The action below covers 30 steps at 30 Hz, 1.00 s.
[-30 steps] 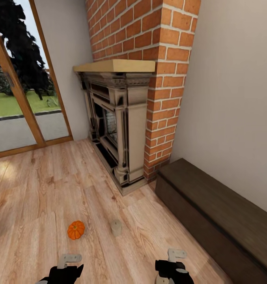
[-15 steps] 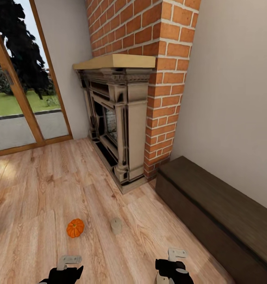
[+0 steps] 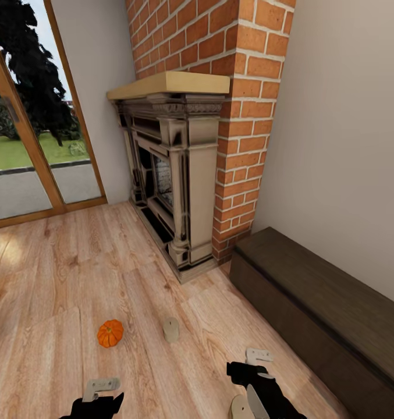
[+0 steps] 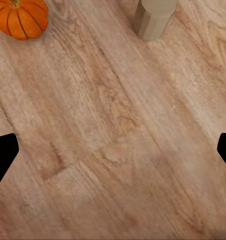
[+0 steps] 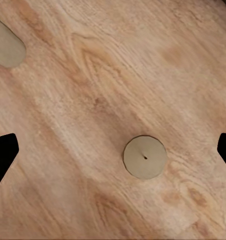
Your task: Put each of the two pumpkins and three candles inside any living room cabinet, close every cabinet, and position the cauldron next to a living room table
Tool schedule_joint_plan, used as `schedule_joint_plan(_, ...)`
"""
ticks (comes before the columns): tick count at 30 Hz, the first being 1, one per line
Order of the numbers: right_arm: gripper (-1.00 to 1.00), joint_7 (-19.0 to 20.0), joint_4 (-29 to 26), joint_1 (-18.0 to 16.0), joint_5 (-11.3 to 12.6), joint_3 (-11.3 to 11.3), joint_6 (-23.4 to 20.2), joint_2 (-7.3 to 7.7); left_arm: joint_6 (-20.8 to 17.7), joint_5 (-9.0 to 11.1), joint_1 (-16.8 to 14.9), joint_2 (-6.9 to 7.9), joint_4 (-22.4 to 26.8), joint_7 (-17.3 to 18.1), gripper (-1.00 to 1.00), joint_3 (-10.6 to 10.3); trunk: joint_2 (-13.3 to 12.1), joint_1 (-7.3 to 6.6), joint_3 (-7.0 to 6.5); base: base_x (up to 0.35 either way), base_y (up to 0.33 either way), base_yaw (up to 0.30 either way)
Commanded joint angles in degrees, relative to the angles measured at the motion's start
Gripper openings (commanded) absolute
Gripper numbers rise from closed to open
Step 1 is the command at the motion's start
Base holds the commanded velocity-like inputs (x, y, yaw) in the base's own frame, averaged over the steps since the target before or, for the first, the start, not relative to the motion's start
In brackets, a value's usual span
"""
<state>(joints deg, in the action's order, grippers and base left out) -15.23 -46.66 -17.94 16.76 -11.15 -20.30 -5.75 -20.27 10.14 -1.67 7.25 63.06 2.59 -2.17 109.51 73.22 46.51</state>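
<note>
Head camera looking down across floor (image 3: 57, 273) toward fireplace (image 3: 173, 169), both wrist cameras facing planks closely, sharing candle (image 3: 171, 329) (image 4: 152, 17) ahead of the fingers.

Ahead of the right claw (image 3: 250, 381), well apart from it, we see a fireplace (image 3: 173, 180) with a cream carved surround and a pale wooden mantel (image 3: 170, 84), set against a red brick chimney (image 3: 220, 52). Far beyond the left claw (image 3: 100, 393) we find a glass door (image 3: 22, 145) in a wooden frame, with grass and a dark tree (image 3: 22, 64) outside. A plain wall (image 3: 342, 145) rises on the right claw's outer side.
</note>
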Motion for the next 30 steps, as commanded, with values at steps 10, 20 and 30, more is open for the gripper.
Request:
schedule_joint_plan(10, 1.0, -0.3, 0.0, 0.4, 0.7, -0.3, 2.9, 0.13, 0.1, 0.6, 0.1, 0.05, -0.3, -0.1, 1.0, -0.1, 4.1, 2.2, 1.85, 0.0, 0.0, 0.0)
schedule_joint_plan(20, 1.0, 0.2, 0.5, 0.4, 0.7, 0.0, 2.9, 0.1, 0.1, 0.6, 0.1, 0.05, -0.4, -0.1, 1.0, -0.1, 8.1, 4.39, 3.65, 0.0, 0.0, 0.0)
schedule_joint_plan(30, 1.0, 0.1, 5.8, 0.3, 0.7, 0.3, 2.9, 0.2, 0.1, 0.7, 0.1, 0.05, -0.5, -0.2, 1.0, -0.1, 12.1, 6.59, 5.44, 0.0, 0.0, 0.0)
